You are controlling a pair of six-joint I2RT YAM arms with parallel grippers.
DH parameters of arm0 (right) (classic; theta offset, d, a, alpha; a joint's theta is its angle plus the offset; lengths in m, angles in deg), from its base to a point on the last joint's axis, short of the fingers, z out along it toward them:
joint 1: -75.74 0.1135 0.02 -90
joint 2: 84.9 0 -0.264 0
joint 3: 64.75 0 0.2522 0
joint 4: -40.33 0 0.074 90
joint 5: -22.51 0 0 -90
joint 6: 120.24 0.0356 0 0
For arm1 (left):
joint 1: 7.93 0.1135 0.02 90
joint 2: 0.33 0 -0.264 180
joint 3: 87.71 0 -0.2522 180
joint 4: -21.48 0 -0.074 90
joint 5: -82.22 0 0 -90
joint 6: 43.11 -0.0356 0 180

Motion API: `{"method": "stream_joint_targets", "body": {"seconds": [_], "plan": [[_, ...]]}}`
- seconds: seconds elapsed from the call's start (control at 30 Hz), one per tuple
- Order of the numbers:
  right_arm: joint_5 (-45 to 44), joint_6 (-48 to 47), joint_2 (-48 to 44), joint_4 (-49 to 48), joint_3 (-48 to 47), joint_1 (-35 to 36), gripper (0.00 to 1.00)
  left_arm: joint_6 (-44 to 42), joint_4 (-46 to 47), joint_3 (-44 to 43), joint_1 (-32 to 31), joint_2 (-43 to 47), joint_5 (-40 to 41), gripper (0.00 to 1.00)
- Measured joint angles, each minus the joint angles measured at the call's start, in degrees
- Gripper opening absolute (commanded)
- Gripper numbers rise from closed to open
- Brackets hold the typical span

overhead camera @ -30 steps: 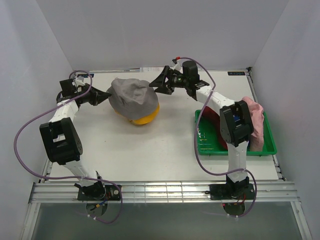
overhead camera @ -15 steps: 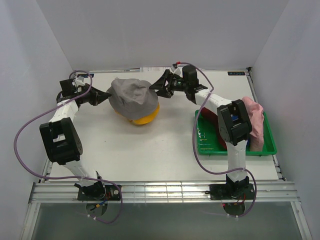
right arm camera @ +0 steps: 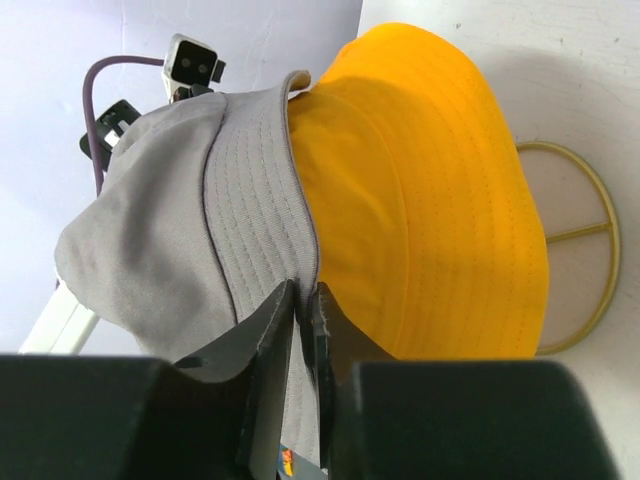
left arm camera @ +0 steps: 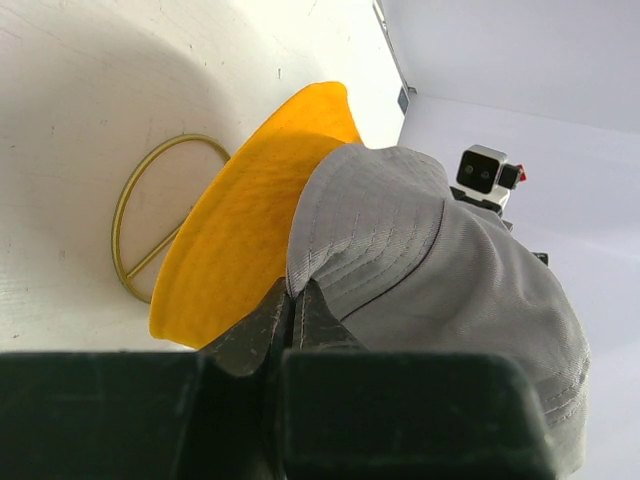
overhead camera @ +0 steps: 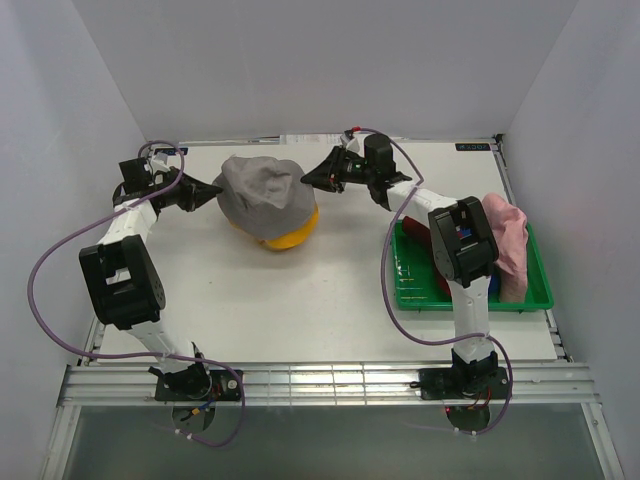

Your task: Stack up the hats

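Grey hat (overhead camera: 262, 190) was draped over yellow hat (overhead camera: 291, 236), far-middle of table (overhead camera: 250, 300).
Left pincer (left arm camera: 293, 292) & right pincer (right arm camera: 303, 295) each clamped its brim, opp sides; next imo: release both, fetch another from green tray (overhead camera: 412, 280).

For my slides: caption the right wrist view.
Right gripper pinches the brim of the grey hat, which sits over the yellow hat; gold stand ring below.

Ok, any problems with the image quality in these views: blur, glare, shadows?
Top external: even, soft light, sharp, no glare on the table. Left wrist: the left end effector is a dark, blurred mass along the bottom, while the grey hat stitching is sharp. Right wrist: likewise the right end effector is dark and soft, and the yellow hat weave is crisp.
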Motion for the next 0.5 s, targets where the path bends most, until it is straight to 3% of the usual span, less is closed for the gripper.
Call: {"method": "stream_joint_targets", "body": {"seconds": [0.2, 0.5], "plan": [[-0.63, -0.46, 0.0, 0.48, 0.61, 0.0, 0.08, -0.04, 0.04, 0.02, -0.04, -0.02, -0.02, 0.0], [-3.54, -6.51, 0.0, 8.09, 0.59, 0.11, 0.08, -0.04, 0.79, 1.73, -0.48, -0.04, -0.02, 0.0]]}}
